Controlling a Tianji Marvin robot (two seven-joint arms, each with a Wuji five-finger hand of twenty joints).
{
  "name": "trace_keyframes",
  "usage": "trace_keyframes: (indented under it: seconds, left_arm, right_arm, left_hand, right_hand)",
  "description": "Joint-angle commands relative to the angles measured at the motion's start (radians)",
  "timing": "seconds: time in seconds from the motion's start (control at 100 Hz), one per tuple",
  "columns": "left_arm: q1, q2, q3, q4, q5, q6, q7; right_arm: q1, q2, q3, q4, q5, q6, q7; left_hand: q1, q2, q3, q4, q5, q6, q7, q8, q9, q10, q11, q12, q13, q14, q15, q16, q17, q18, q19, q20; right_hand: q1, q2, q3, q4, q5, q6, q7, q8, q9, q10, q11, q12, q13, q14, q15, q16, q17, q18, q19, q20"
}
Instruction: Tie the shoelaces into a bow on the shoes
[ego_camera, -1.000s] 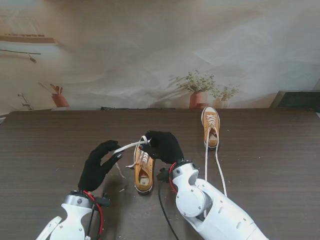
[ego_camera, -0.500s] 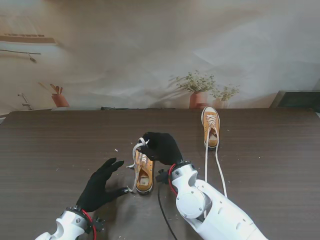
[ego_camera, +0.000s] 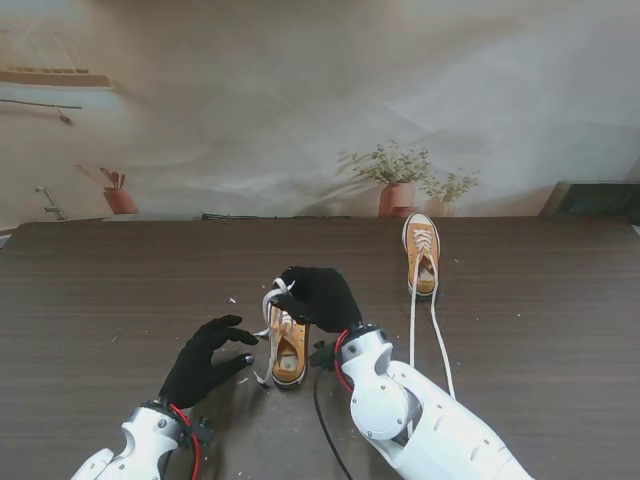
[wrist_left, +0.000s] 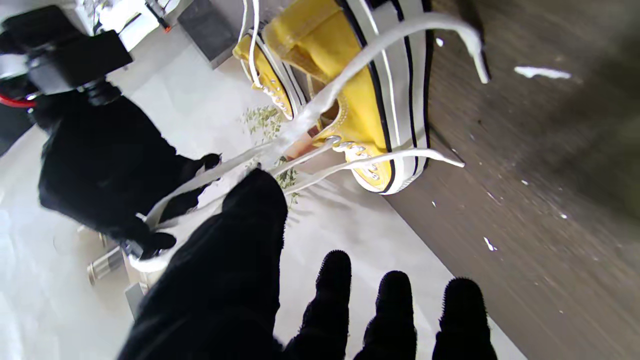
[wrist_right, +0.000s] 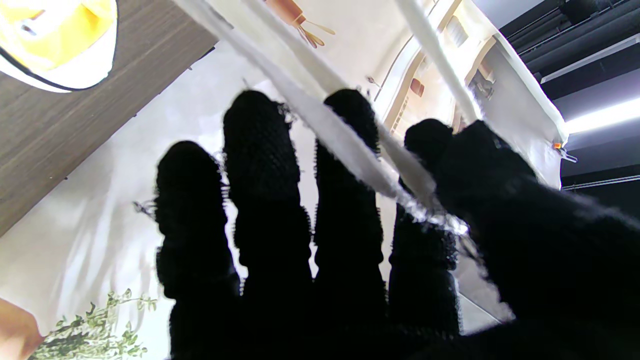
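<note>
Right hand (ego_camera: 318, 296) over the toe end of the near shoe (ego_camera: 286, 350), thumb and fingers (wrist_right: 350, 165) pinched on the lace (ego_camera: 272, 299), strands running across the fingertips. Lace looped up from the eyelets to that pinch, one loose end trailing down the shoe's left side to the table (ego_camera: 120, 290). Left hand (ego_camera: 205, 358) just left of the shoe, fingers spread apart, holding nothing, fingertips near the loose end but contact unclear. Second shoe (ego_camera: 423, 255) well apart, farther out and right of the right hand, its laces (ego_camera: 437, 335) lying untied along the table.
</note>
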Motion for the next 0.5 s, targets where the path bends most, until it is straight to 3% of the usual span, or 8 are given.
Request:
trace_keyframes:
  seconds: [0.0,0.03,0.15,0.28,0.49]
  left_arm:
    - [-0.021,-0.001,0.010,0.003,0.003,0.016,0.003]
    - [-0.026,-0.001,0.014,0.006,0.003,0.016,0.005]
    - [-0.031,-0.003,0.021,0.012,0.005,0.017,0.012]
    - [-0.034,0.002,0.018,0.013,0.012,0.025,-0.006]
    - [-0.062,0.007,0.031,0.029,-0.001,0.044,-0.037]
  right_arm:
    - [0.001,0.003,-0.002,0.001,-0.008,-0.018,0.011]
    - [0.003,0.003,-0.002,0.011,-0.008,-0.031,0.013]
    - [0.019,0.003,0.001,0.054,0.011,-0.082,0.031]
    - [0.042,0.004,0.006,0.099,0.046,-0.149,0.072]
    - [0.087,-0.013,-0.001,0.171,0.152,-0.208,0.126]
  left_hand:
    - [-0.039,-0.029,0.055,-0.019,-0.019,-0.111,-0.069,-0.034,-0.010,-0.022,0.006,-0.003,0.012,-0.013,0.013,0.000,-0.003,-0.023,-0.012,0.000]
    - [-0.080,-0.032,0.116,-0.029,-0.033,-0.100,-0.109,-0.035,-0.018,-0.021,0.004,-0.005,0.010,-0.014,0.014,-0.001,-0.004,-0.024,-0.012,0.000]
    - [-0.140,-0.040,0.208,-0.018,-0.046,-0.072,-0.163,-0.049,-0.028,-0.019,0.002,-0.005,0.007,-0.014,0.014,-0.001,-0.006,-0.024,-0.012,0.002]
    - [-0.090,-0.018,0.201,-0.032,-0.040,-0.069,-0.169,-0.050,-0.030,-0.021,-0.003,-0.008,0.005,-0.016,0.012,-0.002,-0.007,-0.026,-0.013,0.002]
    - [-0.044,0.001,0.195,-0.030,-0.025,-0.093,-0.157,-0.046,-0.029,-0.024,-0.001,-0.008,0.006,-0.019,0.014,-0.001,-0.008,-0.029,-0.013,0.002]
  right_hand:
    - [-0.004,-0.003,0.056,-0.005,-0.004,-0.066,0.012,-0.023,0.054,0.006,0.009,-0.004,0.023,-0.019,-0.003,-0.015,-0.004,-0.021,0.009,-0.015]
    - [-0.005,-0.003,0.056,-0.005,-0.004,-0.070,0.013,-0.021,0.054,0.000,0.009,-0.003,0.023,-0.021,-0.007,-0.016,-0.009,-0.022,0.007,-0.015]
    - [-0.007,-0.003,0.056,-0.006,-0.007,-0.085,0.016,-0.013,0.052,-0.007,0.014,0.001,0.023,-0.019,-0.019,-0.020,-0.018,-0.018,0.006,-0.012]
    - [-0.012,-0.001,0.056,-0.006,-0.009,-0.094,0.015,-0.010,0.048,-0.013,0.017,0.005,0.024,-0.027,-0.031,-0.025,-0.022,-0.026,0.006,-0.008]
    - [-0.010,-0.010,0.063,-0.006,-0.008,-0.090,0.017,-0.009,0.045,-0.009,0.020,0.009,0.024,-0.022,-0.034,-0.026,-0.021,-0.023,0.008,-0.004]
